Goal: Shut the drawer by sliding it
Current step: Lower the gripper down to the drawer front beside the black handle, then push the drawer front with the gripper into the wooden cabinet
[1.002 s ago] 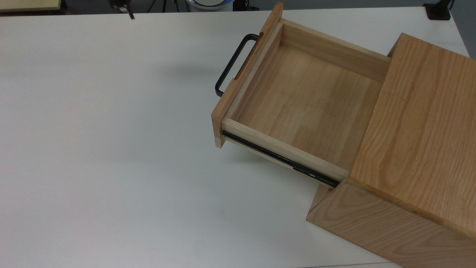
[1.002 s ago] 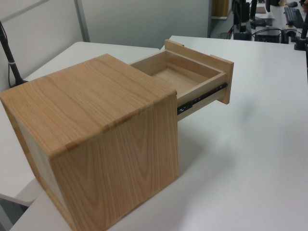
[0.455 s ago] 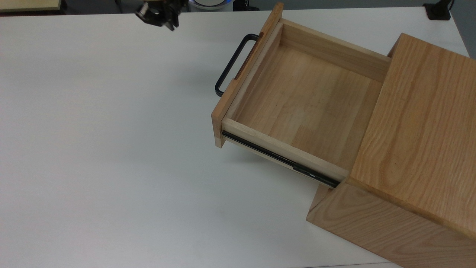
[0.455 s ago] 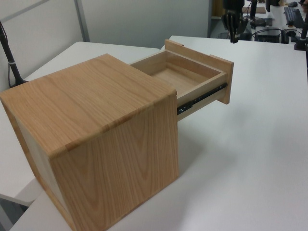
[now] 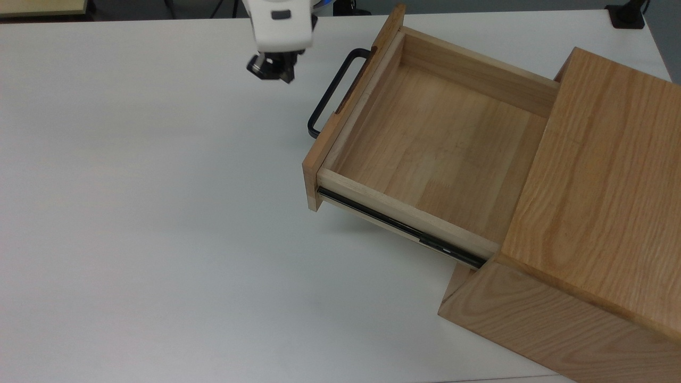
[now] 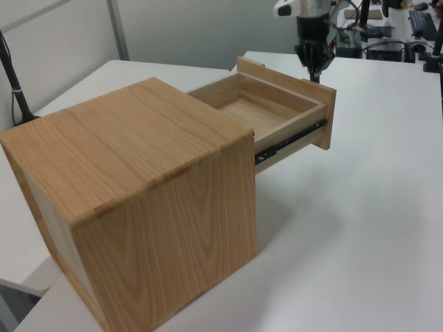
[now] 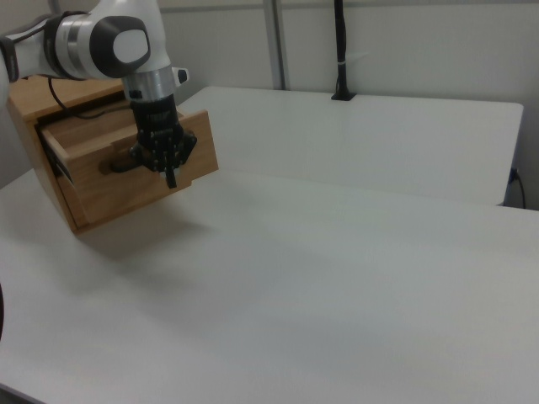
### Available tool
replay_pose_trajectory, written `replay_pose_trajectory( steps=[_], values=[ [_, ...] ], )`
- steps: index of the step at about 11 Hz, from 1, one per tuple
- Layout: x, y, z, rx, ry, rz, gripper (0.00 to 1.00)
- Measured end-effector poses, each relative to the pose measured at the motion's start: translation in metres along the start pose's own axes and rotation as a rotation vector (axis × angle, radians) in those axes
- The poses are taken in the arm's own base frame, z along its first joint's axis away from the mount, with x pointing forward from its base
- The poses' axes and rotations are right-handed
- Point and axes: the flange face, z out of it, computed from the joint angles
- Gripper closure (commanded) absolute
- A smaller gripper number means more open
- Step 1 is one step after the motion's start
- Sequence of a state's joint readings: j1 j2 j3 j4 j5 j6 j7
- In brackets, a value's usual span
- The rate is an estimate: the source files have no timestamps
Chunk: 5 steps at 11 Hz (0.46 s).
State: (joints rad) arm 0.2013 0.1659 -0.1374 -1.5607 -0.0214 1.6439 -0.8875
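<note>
Moving in fast, the gripper (image 5: pixel 276 72) has swung from the far table edge in the top view to a spot just off the drawer's front, with the white wrist now trailing above it. Half a second back it was only a dark shape at the frame's upper margin; now it hangs close to the handle (image 5: pixel 331 93), which sits just to the gripper's right in the top view. No contact yet, as far as I can see.

Looking at the right view, the gripper (image 7: pixel 166 160) hangs in front of the front panel (image 7: pixel 143 181), fingertips pointing down, and it carries nothing. The fingers are pressed together.

The drawer (image 5: pixel 431 143) itself has not budged. It is pulled well out of the casing (image 5: pixel 601 175), its tray bare inside, the black side rail (image 5: pixel 399 226) exposed along its near side in the top view. From the left view the gripper (image 6: pixel 313 62) shows just beyond the drawer (image 6: pixel 273 114), on the far side of the front panel from the casing.

So the approach looks nearly done, and the closing has not started. My read: the arm is lining up to press on the front panel and shove the tray back along its rails. The box sits askew on the table (image 5: pixel 133 213), so the push would need to follow the rails, or the whole casing might skid instead.
</note>
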Motion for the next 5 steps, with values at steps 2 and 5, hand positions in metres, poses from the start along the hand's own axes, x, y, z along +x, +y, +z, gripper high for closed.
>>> replay_pose_trajectory(
  steps=[2,5],
  values=[
    [0.023,-0.003,0.004,-0.034,0.031,0.002,1.0],
    [0.066,-0.014,0.005,-0.081,0.07,-0.012,1.0]
  ],
)
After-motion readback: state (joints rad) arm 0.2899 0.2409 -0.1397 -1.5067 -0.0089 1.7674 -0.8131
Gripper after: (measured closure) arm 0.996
